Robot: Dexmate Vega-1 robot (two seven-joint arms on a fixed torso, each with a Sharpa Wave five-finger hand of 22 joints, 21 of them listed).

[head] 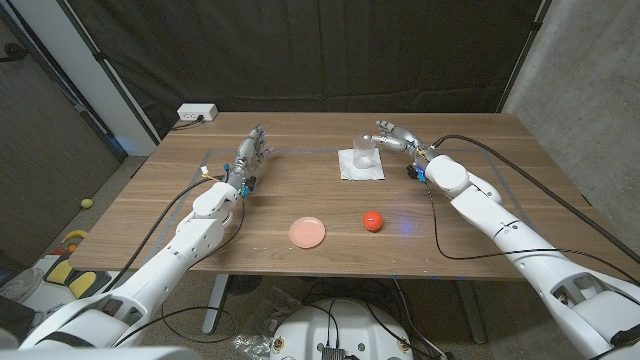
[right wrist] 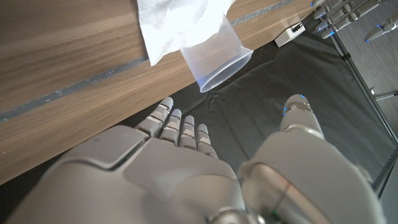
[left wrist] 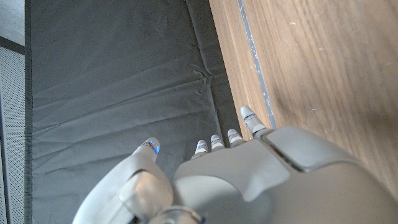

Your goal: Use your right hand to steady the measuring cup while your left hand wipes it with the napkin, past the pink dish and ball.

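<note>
the measuring cup (head: 364,150) is standing on the white napkin (head: 360,166) right of centre in the upper frame. the right hand (head: 396,134) is hovering beside it, released; the left hand (head: 250,158), fingers apart, is grasping nothing at upper left.

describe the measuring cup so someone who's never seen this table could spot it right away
Start at the wooden table and go to its far side, where a white napkin lies flat. The measuring cup stands upright on the napkin, with the right robot hand open just beside it. It is clear and see-through, unlike the pink dish and red ball nearer the front edge.
</note>
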